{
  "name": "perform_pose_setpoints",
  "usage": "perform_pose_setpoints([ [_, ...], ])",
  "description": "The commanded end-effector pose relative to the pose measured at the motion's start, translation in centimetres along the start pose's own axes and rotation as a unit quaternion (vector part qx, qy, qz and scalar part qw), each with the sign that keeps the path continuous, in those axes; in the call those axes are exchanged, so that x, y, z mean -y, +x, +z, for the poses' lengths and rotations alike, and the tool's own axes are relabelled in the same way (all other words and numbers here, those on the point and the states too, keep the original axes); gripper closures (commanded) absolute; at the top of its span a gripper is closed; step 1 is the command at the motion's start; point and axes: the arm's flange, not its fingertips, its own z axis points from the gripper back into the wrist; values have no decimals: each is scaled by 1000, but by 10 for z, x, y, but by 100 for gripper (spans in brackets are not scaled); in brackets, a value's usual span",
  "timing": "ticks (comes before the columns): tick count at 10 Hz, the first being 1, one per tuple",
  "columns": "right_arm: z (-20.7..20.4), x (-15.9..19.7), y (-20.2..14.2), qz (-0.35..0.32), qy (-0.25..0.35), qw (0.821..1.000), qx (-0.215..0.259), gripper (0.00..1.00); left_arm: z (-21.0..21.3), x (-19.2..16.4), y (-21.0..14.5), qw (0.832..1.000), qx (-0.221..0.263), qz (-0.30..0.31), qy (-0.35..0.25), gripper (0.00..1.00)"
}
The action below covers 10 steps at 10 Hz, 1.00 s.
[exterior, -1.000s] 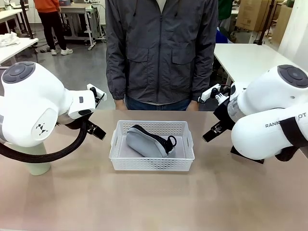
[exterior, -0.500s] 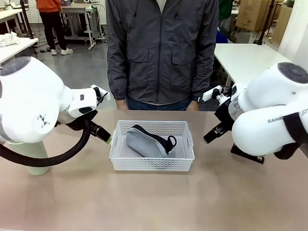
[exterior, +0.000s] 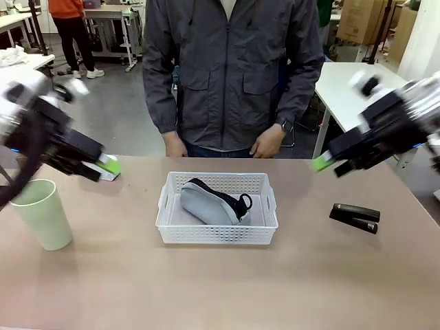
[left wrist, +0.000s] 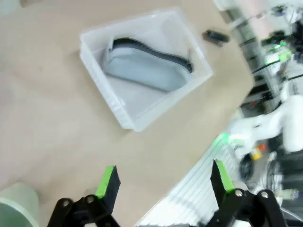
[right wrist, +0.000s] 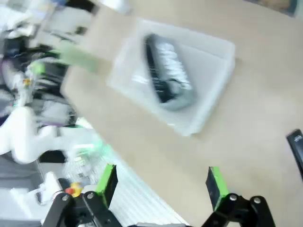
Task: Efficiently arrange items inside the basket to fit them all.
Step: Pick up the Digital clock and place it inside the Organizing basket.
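1. The left gripper [left wrist: 163, 177] has its jaws spread wide with nothing between the green pads. The right gripper [right wrist: 161, 182] is the same, parted and empty. Both arms look blurred.
2. The basket [exterior: 216, 237] sits between the two grippers, ahead of each in its wrist view. The pouch [exterior: 210, 203] lies inside it.
3. The cup [exterior: 42, 213] stands upright on the table [exterior: 220, 289], on the robot's side of the left gripper and further out. The stapler [exterior: 354, 217] lies closed near the right gripper, towards the robot.
4. The step looks like drawing both empty grippers up and away from the basket.
5. To do it well, I judge the pouch wants pushing flat against one long wall first. It lies on a slant, leaving only corner gaps.
6. Grip the cup across its wall near the rim, gently, as thin plastic may flex. Grip the stapler across its narrow body.
7. The pouch is grey with a black zip and strap loop. The basket is white with lattice sides and cut-out handles.
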Motion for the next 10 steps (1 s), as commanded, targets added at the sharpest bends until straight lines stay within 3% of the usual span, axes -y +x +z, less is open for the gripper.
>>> perform_pose_setpoints([
  [1, 62, 25, -37, 34, 111, 991, 63, 0, 65, -48, -24, 987, 96, 85, -99, 0],
  [3, 123, 60, -85, 24, 147, 974, 170, 0, 140, -91, -87, 950, 230, 155, -141, 0],
  [6, 167, 123, -142, -21, 168, 942, 289, 0, 190, -125, -154, 898, 340, 230, -161, 0],
  [8, 174, 159, -164, -90, 158, 927, 329, 0, 184, -127, -164, 872, 371, 261, -182, 0],
  [10, 175, 178, -177, -174, 126, 907, 363, 0, 166, -115, -151, 867, 375, 268, -188, 0],
])
